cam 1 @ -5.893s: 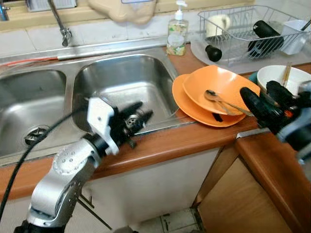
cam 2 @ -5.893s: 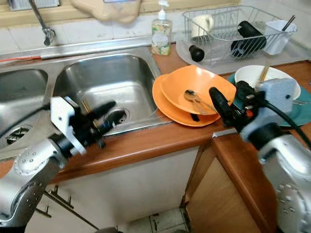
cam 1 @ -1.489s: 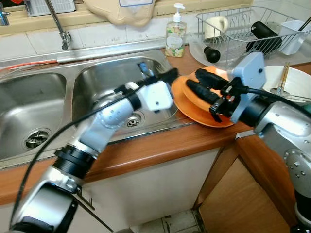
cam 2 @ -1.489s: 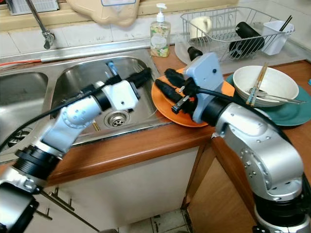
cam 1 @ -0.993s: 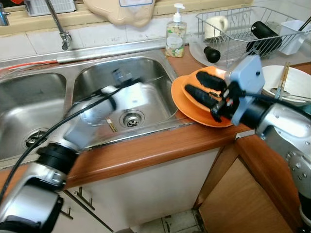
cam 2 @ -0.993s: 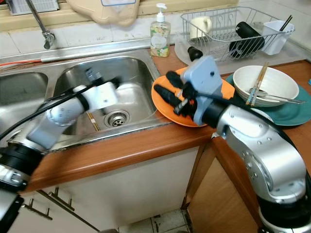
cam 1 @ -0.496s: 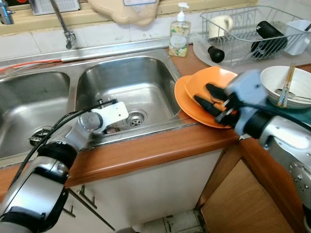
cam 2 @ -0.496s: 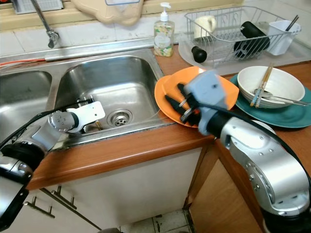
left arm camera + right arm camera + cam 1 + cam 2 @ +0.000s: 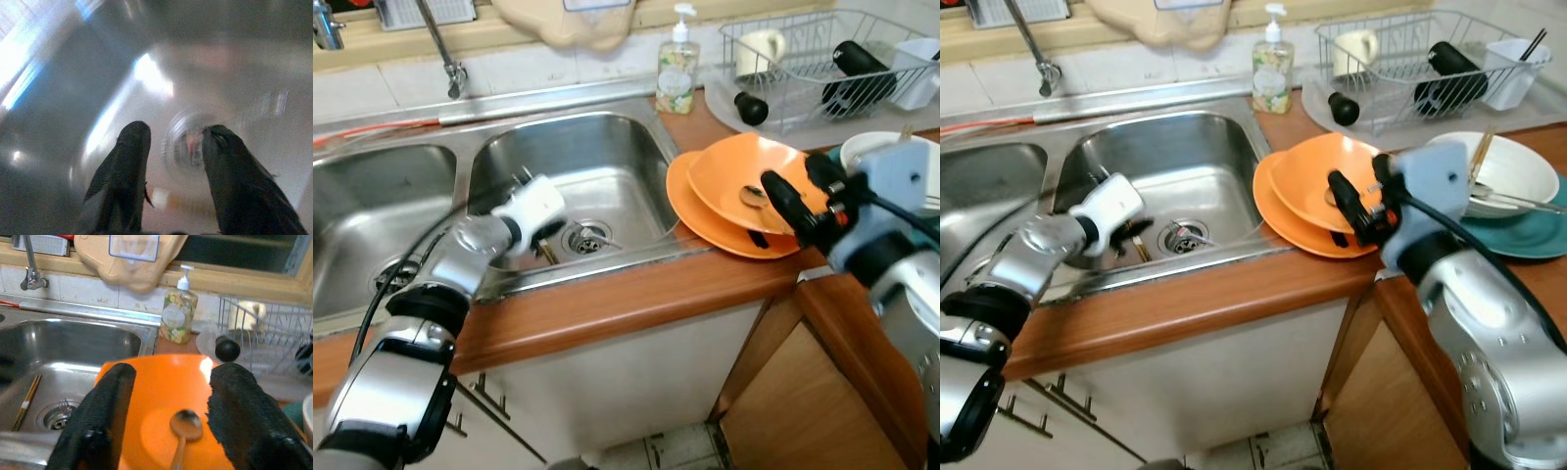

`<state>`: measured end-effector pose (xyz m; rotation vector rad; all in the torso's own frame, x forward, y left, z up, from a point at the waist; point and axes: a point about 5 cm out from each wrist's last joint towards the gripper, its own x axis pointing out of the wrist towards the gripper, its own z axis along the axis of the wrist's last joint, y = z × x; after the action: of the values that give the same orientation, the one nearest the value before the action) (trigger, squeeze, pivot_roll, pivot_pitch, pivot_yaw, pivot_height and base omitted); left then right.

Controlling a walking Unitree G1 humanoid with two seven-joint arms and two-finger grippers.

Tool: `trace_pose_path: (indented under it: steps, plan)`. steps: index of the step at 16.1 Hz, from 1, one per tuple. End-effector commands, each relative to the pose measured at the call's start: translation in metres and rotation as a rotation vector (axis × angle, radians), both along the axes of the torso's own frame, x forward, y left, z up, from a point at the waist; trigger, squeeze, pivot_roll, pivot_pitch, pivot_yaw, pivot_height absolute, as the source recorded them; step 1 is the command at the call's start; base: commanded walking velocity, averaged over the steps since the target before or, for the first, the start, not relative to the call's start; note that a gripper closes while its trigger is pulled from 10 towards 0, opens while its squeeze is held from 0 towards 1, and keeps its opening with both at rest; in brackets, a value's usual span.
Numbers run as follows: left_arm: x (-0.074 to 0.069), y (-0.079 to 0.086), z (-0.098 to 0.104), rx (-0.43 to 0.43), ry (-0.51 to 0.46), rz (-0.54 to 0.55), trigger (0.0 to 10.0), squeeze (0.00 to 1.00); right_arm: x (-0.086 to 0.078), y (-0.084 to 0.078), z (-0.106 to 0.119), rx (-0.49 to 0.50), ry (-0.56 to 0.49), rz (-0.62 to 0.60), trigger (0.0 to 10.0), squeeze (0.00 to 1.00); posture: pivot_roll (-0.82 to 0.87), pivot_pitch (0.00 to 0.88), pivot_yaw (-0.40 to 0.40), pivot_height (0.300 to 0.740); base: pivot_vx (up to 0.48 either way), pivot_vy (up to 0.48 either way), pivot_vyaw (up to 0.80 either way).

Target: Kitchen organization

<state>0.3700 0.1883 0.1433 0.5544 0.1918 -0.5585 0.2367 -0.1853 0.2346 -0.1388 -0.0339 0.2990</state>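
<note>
Fingers of the right gripper (image 9: 166,431) are spread apart w/ nothing between them, hovering just above the orange bowl (image 9: 744,181). That bowl sits nested on an orange plate (image 9: 705,220) on the wooden counter (image 9: 636,304), right beside the sink's edge. A metal spoon (image 9: 183,431) lies in the bowl, its head framed between the two black fingers in the right wrist view.

Left gripper (image 9: 171,166) is down inside the right sink basin (image 9: 578,166), fingers parted and empty, aimed at the drain (image 9: 1180,235). A pair of chopsticks (image 9: 27,399) lies on the basin floor near the drain.

Behind the bowl: soap dispenser (image 9: 675,64) on the counter by the wall, then a wire dish rack (image 9: 1410,59) holding a mug and dark items. A white bowl (image 9: 1503,166) w/ chopsticks across it rests on a teal plate (image 9: 1518,240) to the right, partly hidden by the right arm. Faucet (image 9: 440,44) rises at the back between the two basins.
</note>
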Motion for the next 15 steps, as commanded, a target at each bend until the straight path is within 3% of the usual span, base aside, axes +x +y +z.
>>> trace_pose_path:
  steps: [1,3,4,6,8,9,11,15]
  plan:
    - [0.0,0.001,0.009,-0.066,-0.039,-0.009,10.0,1.0,-0.004,0.001,0.003,0.003,-0.007,0.017,10.0,1.0,-0.09,0.0,0.095,0.74,0.0,0.0,0.0]
    - [-0.016,-0.008,0.028,-0.367,-0.12,-0.091,10.0,0.99,-0.01,0.004,-0.01,-0.019,0.06,0.037,10.0,1.0,-0.09,0.0,0.093,0.74,0.0,0.0,0.0]
    - [-0.028,-0.015,0.032,-0.434,-0.112,-0.163,10.0,0.0,-0.011,0.006,-0.015,-0.023,0.09,0.041,10.0,0.0,-0.08,0.0,0.09,0.74,0.0,0.0,0.0]
    - [-0.05,-0.023,0.036,-0.519,-0.089,-0.254,10.0,0.0,-0.01,0.004,-0.023,-0.028,0.134,0.022,10.0,0.0,-0.08,0.0,0.083,0.74,0.0,0.0,0.0]
    - [-0.069,-0.03,0.041,-0.57,-0.065,-0.322,10.0,0.0,-0.01,0.002,-0.029,-0.015,0.168,0.007,2.7,0.0,-0.07,0.0,0.083,0.74,0.0,0.0,0.0]
    - [-0.083,-0.035,0.043,-0.602,-0.017,-0.368,10.0,0.0,-0.009,0.001,-0.033,-0.004,0.189,-0.001,0.0,0.0,-0.07,0.0,0.082,0.74,0.0,0.0,0.0]
    - [-0.106,-0.043,0.043,-0.618,0.093,-0.456,10.0,0.0,-0.006,-0.002,-0.036,0.034,0.202,-0.023,0.0,0.0,-0.06,0.0,0.077,0.74,0.0,0.0,0.0]
    - [-0.121,-0.048,0.041,-0.616,0.167,-0.484,10.0,0.0,-0.003,-0.004,-0.04,0.094,0.231,-0.038,0.0,0.0,-0.06,0.0,0.071,0.74,0.0,0.0,0.0]
